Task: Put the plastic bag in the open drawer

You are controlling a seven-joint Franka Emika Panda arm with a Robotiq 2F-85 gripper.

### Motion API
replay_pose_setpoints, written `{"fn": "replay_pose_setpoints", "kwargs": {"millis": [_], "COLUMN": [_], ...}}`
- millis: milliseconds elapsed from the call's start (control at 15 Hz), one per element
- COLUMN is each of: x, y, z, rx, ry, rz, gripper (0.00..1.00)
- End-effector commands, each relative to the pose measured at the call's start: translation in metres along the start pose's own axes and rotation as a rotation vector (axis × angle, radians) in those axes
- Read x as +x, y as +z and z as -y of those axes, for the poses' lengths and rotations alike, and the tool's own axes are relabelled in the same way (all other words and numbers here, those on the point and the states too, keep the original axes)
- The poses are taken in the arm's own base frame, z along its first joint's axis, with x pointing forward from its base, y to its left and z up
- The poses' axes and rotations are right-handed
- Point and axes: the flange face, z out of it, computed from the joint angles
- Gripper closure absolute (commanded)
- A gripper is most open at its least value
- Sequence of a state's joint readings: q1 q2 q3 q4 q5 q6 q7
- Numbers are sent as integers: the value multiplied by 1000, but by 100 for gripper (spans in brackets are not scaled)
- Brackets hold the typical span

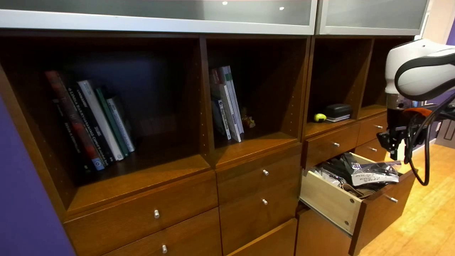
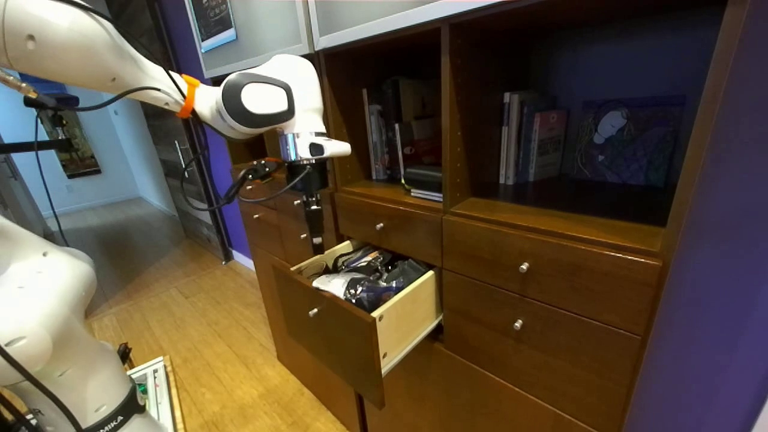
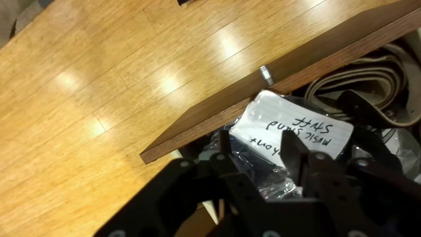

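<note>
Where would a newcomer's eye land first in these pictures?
Probably on the open drawer, jutting well filled from the dark wood cabinet in both exterior views. Uppermost in it lies the plastic bag, whose handwritten white label, upside down in the wrist view, catches the eye. Next comes the white robot arm, large in an exterior view, its open pincer pointing down above the drawer.

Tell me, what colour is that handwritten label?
The label is white; the wrist view shows it best.
</note>
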State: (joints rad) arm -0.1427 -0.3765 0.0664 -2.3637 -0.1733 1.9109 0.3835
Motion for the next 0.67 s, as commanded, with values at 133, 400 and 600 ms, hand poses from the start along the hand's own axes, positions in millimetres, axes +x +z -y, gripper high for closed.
{"fn": "replay_pose_setpoints", "kwargs": {"millis": [133, 400, 600], "x": [2, 3, 6], "y": [27, 55, 71], "z": [32, 43, 48], "rx": [-16, -26, -36], "ry": [9, 22, 36], "rz": [67, 95, 95], "gripper": [98, 100, 100]}}
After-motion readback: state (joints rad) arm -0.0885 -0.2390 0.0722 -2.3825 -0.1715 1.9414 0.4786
